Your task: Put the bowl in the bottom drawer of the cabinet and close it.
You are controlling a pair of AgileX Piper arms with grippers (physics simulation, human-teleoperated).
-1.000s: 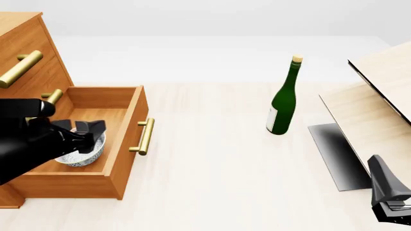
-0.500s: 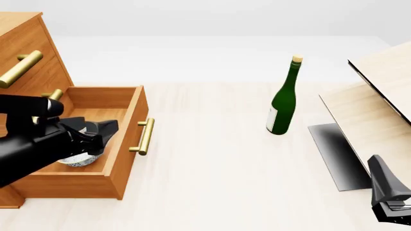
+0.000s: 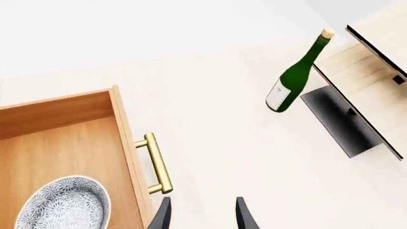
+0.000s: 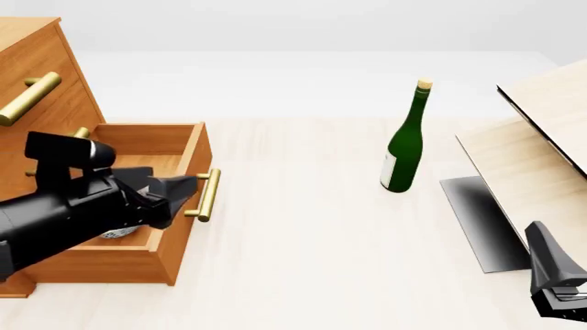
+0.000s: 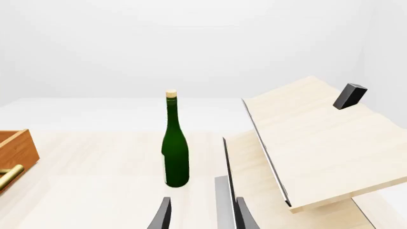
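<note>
The speckled grey-white bowl (image 3: 64, 206) rests on the floor of the open bottom drawer (image 3: 70, 143). In the front view only a sliver of the bowl (image 4: 114, 234) shows under my left arm. My left gripper (image 4: 183, 187) (image 3: 202, 217) is open and empty. It hovers over the drawer's front panel, close to the brass handle (image 4: 209, 194) (image 3: 156, 163). The orange-brown cabinet (image 4: 37, 69) rises at the far left, its upper drawers closed. My right gripper (image 4: 553, 278) (image 5: 202, 217) is open and empty at the near right, far from the cabinet.
A green wine bottle (image 4: 403, 148) (image 5: 175, 152) stands upright mid-table, right of the drawer. A tilted pale wood panel with a black edge (image 4: 541, 144) (image 5: 318, 138) fills the right side, just behind my right gripper.
My left gripper has risen off the bowl and slid right across the drawer toward its handle. The bowl stays in the drawer. The right arm is unmoved.
</note>
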